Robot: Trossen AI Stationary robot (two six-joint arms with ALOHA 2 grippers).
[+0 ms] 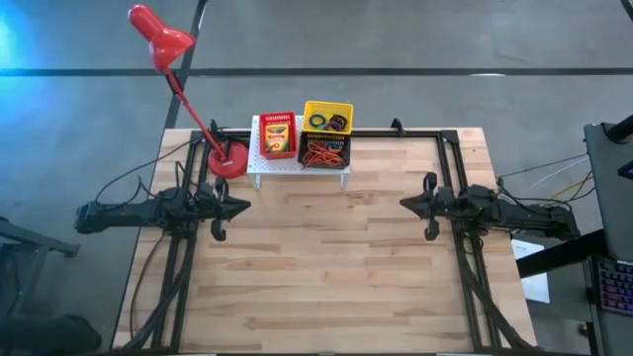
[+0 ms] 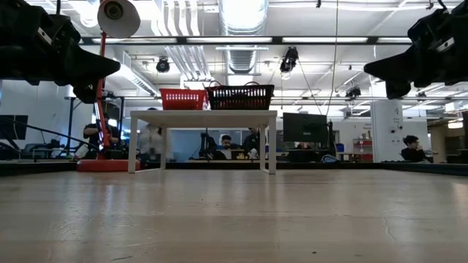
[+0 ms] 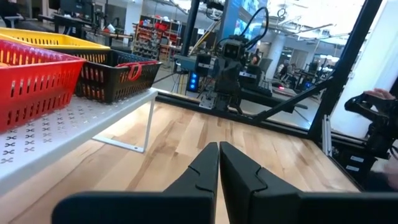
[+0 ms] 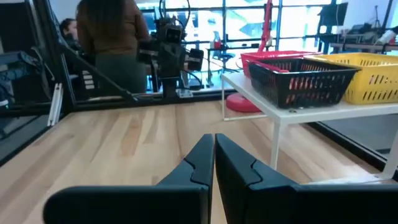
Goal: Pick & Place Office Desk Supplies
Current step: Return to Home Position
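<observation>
We saw the left gripper (image 1: pixel 241 208) hanging at the left-middle of the overhead frame, above the wooden table (image 1: pixel 326 287), its tip turned toward the centre. In its own wrist view its fingers (image 3: pixel 202 171) were pressed together with only a thin seam between them, and they pinched nothing. The right gripper (image 1: pixel 406 204) mirrored it at the right-middle of the frame, tip also turned inward. Its fingers (image 4: pixel 196 163) were likewise pressed together and held nothing. In the level view both hung well above the tabletop, the left one in the upper left corner and the right one in the upper right.

The supplies all sat at the upper centre of the overhead frame, on the white rack (image 1: pixel 256 170). The red basket (image 1: pixel 262 138) stood on the rack's left part and held a yellow-and-green box (image 1: pixel 278 136). Just right of it, the black basket (image 1: pixel 349 148) was filled with orange-red rubber bands (image 1: pixel 323 153). The yellow basket (image 1: pixel 327 104) touched the black one on its upper side and held a few rings (image 1: pixel 318 122), one blue and the others dark. The red lamp (image 1: pixel 163 40) had its base just left of the rack and its head in the upper left of the frame.
</observation>
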